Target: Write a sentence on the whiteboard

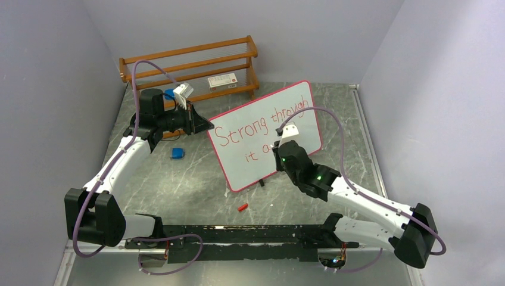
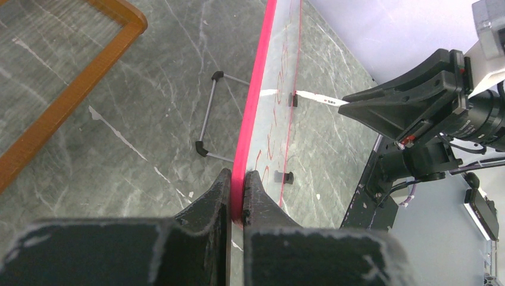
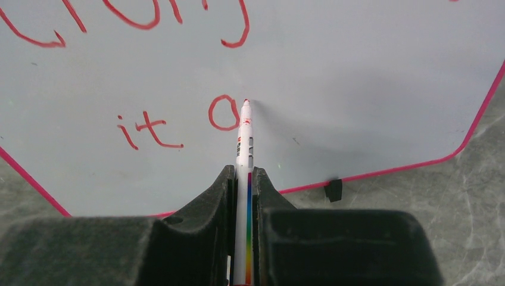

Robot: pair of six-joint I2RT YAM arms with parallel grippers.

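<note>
your L tool (image 2: 237, 189) clamped on whiteboard (image 2: 253, 113) rim | your R tool (image 3: 242, 179) gripping marker (image 3: 245, 134) | tip touching whiteboard right of "a" in sentence (image 3: 149, 128)

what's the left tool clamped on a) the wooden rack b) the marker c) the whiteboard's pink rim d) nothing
c: in the left wrist view the left tool pinches the whiteboard by its pink rim; the marker sits in the right tool

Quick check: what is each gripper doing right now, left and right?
Left gripper: closed on the pink-red rim of the large white whiteboard.
Right gripper: closed on a white, red-tipped marker pen, tip at the board.
</note>
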